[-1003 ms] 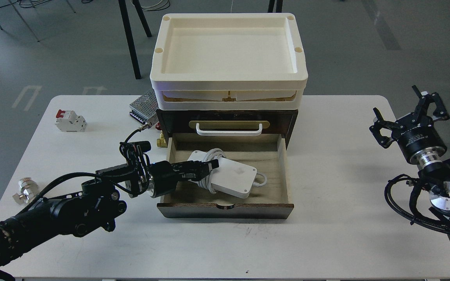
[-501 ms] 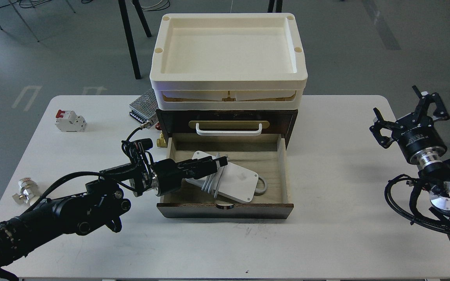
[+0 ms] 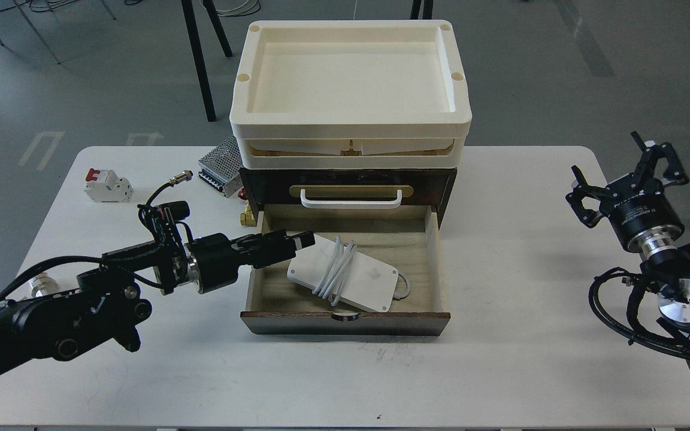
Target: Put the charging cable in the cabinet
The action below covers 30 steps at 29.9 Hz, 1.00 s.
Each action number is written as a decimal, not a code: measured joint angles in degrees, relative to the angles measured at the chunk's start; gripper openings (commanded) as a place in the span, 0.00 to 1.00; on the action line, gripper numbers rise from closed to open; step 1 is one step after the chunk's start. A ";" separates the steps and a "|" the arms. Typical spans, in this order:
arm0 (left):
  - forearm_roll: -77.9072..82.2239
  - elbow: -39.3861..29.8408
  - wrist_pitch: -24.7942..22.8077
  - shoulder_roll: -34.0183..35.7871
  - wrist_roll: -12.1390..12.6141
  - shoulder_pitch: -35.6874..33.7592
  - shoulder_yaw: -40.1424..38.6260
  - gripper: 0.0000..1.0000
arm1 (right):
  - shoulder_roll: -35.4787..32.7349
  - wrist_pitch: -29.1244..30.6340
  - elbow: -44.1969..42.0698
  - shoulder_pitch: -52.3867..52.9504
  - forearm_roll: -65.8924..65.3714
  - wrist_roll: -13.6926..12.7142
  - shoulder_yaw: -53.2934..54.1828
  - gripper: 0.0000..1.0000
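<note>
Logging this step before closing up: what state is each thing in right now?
charging cable: lying flat in the drawer, cord wound around it, not held.
drawer: pulled open.
left gripper: at the drawer's left rim, holding nothing; open or shut unclear.
right gripper: open, empty, off to the side.
cream trays: stacked on the cabinet.

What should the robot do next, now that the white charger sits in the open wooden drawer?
Probably draw the left gripper clear of the drawer's left wall, then push the light-wood drawer shut. The flat white power adapter with wound cord lies free on the drawer floor, and the drawer of the dark-brown cabinet stands pulled out.
</note>
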 measured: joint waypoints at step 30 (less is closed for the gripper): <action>-67.79 30.70 -2.74 4.25 0.00 4.06 -13.67 0.99 | 1.65 0.19 -0.12 0.63 -5.44 0.00 0.23 0.99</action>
